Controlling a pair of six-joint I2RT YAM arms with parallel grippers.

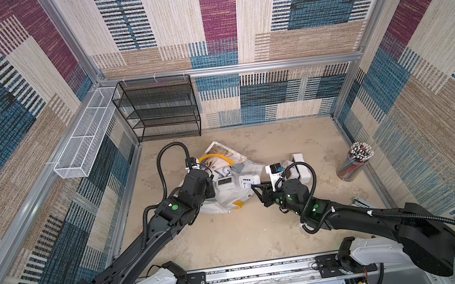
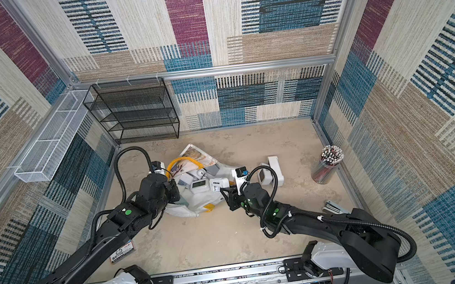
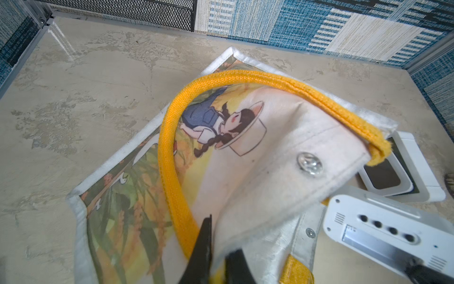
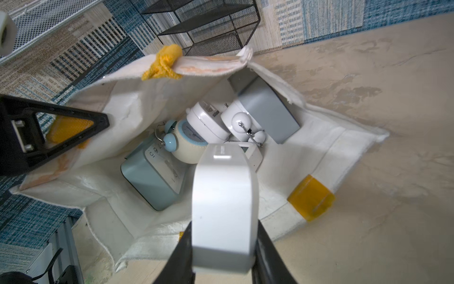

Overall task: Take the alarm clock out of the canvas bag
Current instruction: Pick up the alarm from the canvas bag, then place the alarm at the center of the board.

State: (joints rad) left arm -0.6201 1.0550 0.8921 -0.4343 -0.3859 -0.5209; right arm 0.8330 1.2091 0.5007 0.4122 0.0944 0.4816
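The right gripper [image 4: 224, 236] was clamped on a white alarm clock [image 4: 223, 209], one jaw on each side of its case. It held the clock at the mouth of the canvas bag [image 4: 122, 105], over the lower lip and clear of what lay inside. The left gripper [image 3: 218, 255] was pinched tight on the bag's upper rim, just beside the yellow handle [image 3: 169, 147], holding the flap up.

Close behind the held clock the bag was crowded. A pale blue square clock [image 4: 149, 177], a cream twin-bell clock [image 4: 189, 147] and a grey boxy clock [image 4: 265, 110] lay packed against each other. Only the right wrist view showed them plainly.

Beyond the bag, a white framed clock [image 3: 403, 169] lay on the table [image 1: 231, 240]. In both top views a jar of pencils [image 1: 352, 161] stood near the right wall and a black mesh shelf [image 1: 159, 106] at the back. A stapler [image 2: 334, 207] showed clearly in a top view.
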